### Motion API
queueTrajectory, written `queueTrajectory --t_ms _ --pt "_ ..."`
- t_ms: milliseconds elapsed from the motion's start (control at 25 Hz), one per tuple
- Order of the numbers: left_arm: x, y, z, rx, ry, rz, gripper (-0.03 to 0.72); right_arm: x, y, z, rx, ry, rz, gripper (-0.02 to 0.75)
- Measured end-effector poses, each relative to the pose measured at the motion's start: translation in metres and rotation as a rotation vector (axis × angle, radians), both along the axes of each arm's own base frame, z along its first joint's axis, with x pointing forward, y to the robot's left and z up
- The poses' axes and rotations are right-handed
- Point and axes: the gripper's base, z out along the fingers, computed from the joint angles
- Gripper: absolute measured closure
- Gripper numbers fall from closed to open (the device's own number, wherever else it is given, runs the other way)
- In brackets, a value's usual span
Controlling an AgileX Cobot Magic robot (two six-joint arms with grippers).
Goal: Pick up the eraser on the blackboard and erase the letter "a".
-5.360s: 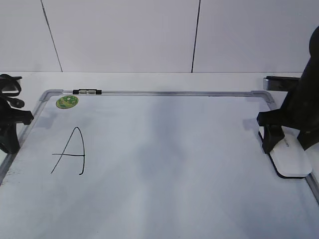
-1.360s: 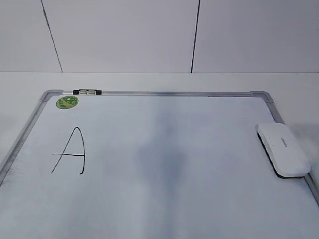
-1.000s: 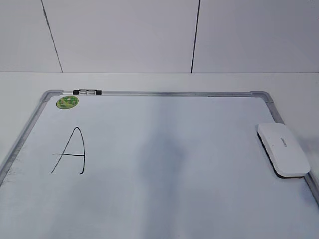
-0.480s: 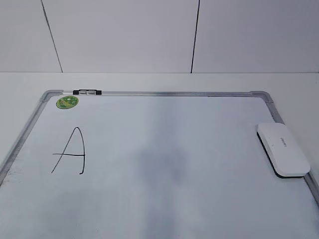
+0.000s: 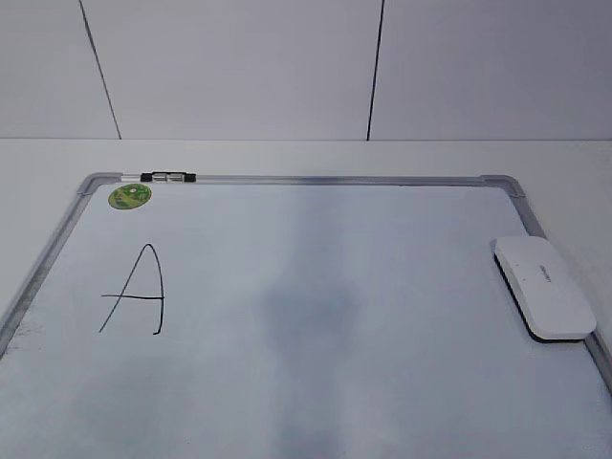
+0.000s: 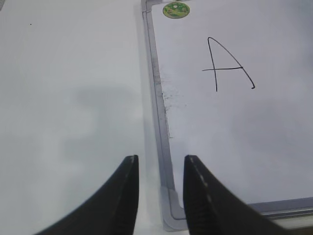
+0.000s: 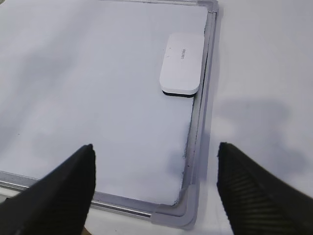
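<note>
The blackboard is a white board in a grey frame, lying flat. The eraser lies free on its right edge, white top up; it also shows in the right wrist view. A tall capital "A" is drawn at the left, also in the left wrist view. No small letter "a" shows in any view. My left gripper is open and empty above the board's near left corner. My right gripper is wide open and empty above the near right corner, well short of the eraser. Neither gripper shows in the exterior view.
A round green sticker sits in the board's far left corner, next to a small black clip on the top frame. White table surrounds the board, and a white panelled wall stands behind it. Dark marker dust lines the left frame.
Both arms, seen 5.4 s ago at the board's sides with the right gripper at the eraser, have left the exterior view. The eraser lies free. Nothing has moved over the last second.
</note>
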Motion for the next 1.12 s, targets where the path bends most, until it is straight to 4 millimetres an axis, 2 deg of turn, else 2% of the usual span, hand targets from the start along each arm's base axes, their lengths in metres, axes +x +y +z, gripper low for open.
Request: queueTrajectory --t_ms 640,920,1120 --pt "-0.001 -0.001 0.0 -0.011 -0.009 -0.006 0.454 0.0 -0.004 0.0 -0.035 -0.004 -0.025 0.146" --pt "-0.013 -0.002 0.0 -0.027 -0.082 -0.015 0.454 0.001 -0.004 0.0 -0.035 -0.006 -0.025 0.146" --pt "-0.013 -0.002 0.0 -0.03 -0.085 -0.015 0.454 0.001 -0.004 0.0 -0.036 -0.007 -0.026 0.146"
